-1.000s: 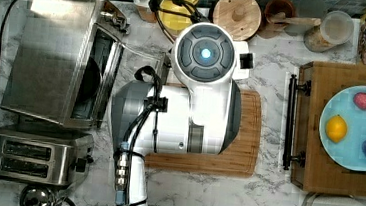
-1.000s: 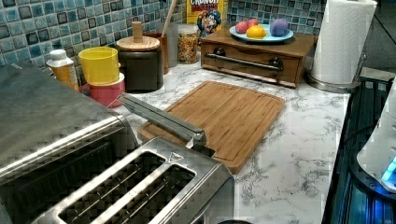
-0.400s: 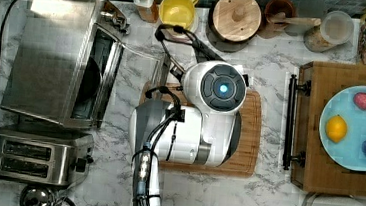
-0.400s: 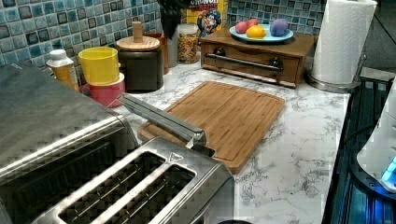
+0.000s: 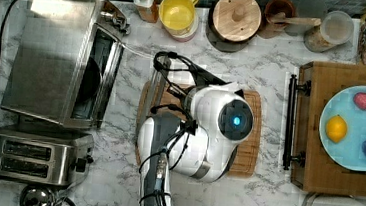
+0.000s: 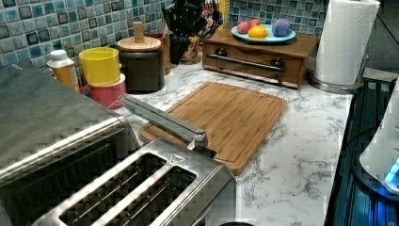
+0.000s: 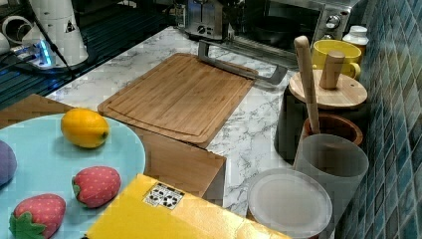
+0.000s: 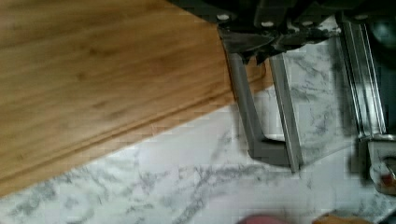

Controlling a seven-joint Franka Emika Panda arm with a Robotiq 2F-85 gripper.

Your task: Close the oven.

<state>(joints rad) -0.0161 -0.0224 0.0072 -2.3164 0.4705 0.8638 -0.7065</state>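
The oven (image 5: 59, 62) stands at the top view's left with its glass door folded down flat. The door's bar handle (image 5: 152, 98) lies along the cutting board's edge and also shows in the left view (image 6: 162, 120) and the right view (image 7: 239, 67). In the top view the white arm (image 5: 213, 131) hangs over the board and hides the hand. My gripper (image 8: 266, 51) is shut with nothing in it, high above the cutting board. In the left view it hangs dark, with cables, well above the counter (image 6: 188, 21).
A two-slot toaster (image 5: 40, 161) sits beside the oven. The bamboo cutting board (image 6: 226, 117) lies beside the open door. A yellow cup (image 5: 178, 11), a wooden-lidded jar (image 5: 236, 17) and a bottle (image 5: 144, 2) line the tiled wall. A wooden box carries a fruit plate (image 5: 357, 128).
The arm has swung toward the top view's right and lower edge, over the cutting board. The dark gripper has come into the left view's top. The oven door has stayed down.
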